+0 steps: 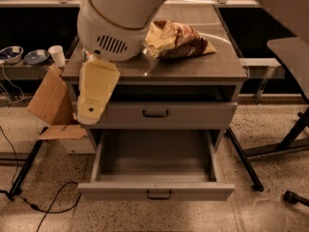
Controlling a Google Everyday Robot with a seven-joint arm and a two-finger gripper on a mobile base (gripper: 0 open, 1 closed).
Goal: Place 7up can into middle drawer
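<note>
The middle drawer is the lower grey front with a small dark handle. It stands pulled out and its inside is bare. The identical drawer front above it is closed. My arm's big white housing covers the left part of the cabinet top. My gripper shows as a cream-coloured piece hanging below it, over the cabinet's front left corner. The 7up can is hidden behind the arm.
A crumpled yellow-and-brown snack bag lies on the grey cabinet top. A cardboard box leans at the cabinet's left. Bowls and a white cup sit on a low shelf at left. A black cable and stand legs cross the floor.
</note>
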